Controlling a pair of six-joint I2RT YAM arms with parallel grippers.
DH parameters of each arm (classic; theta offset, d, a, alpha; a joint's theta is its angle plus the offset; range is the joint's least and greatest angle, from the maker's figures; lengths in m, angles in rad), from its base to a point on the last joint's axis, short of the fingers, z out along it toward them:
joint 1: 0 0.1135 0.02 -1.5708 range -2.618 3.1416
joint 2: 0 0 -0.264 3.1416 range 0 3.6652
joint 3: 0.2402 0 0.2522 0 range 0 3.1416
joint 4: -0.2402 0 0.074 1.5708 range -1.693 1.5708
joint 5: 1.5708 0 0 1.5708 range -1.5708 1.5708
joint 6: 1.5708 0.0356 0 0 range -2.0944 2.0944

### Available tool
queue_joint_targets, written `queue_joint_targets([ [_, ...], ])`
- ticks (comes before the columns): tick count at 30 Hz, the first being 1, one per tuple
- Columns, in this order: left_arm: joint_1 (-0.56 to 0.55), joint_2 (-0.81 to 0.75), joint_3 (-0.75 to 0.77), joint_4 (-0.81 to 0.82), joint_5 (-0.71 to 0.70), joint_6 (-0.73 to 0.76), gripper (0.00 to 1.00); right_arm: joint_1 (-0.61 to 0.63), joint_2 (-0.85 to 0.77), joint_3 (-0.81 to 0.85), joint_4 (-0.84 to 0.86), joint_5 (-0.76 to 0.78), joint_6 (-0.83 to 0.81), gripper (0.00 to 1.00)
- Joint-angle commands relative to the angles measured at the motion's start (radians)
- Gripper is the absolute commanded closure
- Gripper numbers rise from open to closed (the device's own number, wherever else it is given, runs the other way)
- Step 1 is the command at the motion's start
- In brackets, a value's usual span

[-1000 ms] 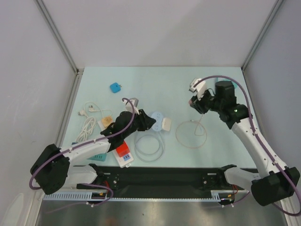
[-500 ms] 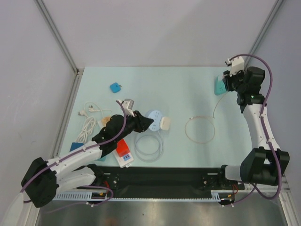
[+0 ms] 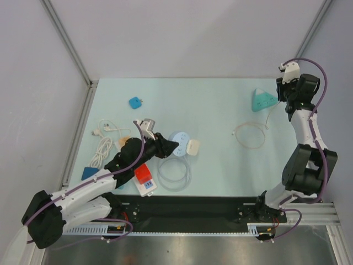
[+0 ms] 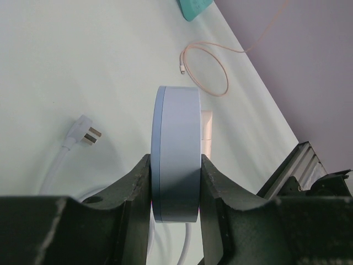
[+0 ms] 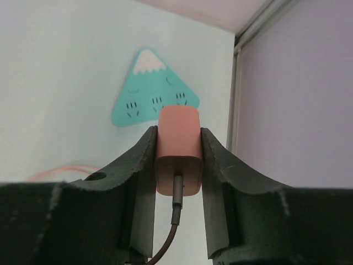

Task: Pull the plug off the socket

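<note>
The right gripper (image 5: pixel 178 135) was clamped on the pink plug (image 5: pixel 178 160), with a dark finger (image 5: pixel 140 182) tight against each flank. The plug hung clear of the teal socket (image 5: pixel 154 102), which lay flat on the table (image 5: pixel 66 66) beyond it, close to the side wall. The plug's prongs faced away and could not be seen. Only its back end and the dark lead (image 5: pixel 175 207) showed, and that lead ran out of the bottom of the right wrist view. From above, the plug itself was lost behind the gripper's body. The pink cable (image 3: pixel 249 135) lay in a loose loop near the teal socket, but where its upper end went was too thin to trace. Over on the other side, the left gripper (image 4: pixel 175 160) was squeezed shut on the round socket (image 4: pixel 176 127), seen edge-on from the wrist, so its face was hidden there. A white adapter (image 4: pixel 206 127) poked out behind it, mostly covered. From above it touched the round socket's rim, though whether it was plugged in could not be told. A white plug (image 4: pixel 83 135) lay on its side on the table, its cord passing under the left finger. The power strip (image 3: pixel 144 178) was half buried beneath the left arm.
</note>
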Motion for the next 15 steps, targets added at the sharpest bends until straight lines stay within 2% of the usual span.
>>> queue_joint_targets([
  [1,0.009,-0.037,-0.003,0.097,0.038,0.021,1.0,-0.022,0.089,0.013,-0.016,-0.031,-0.043,1.0],
  [7,0.01,-0.042,-0.028,0.127,0.06,0.006,1.0,-0.026,0.241,0.002,-0.064,-0.03,-0.016,1.0],
  [13,0.012,-0.053,-0.043,0.135,0.075,0.002,1.0,-0.028,0.367,0.048,-0.084,-0.027,0.036,0.92],
  [15,0.013,-0.056,-0.045,0.138,0.083,-0.001,1.0,-0.026,0.405,0.06,-0.092,-0.025,0.05,0.86],
])
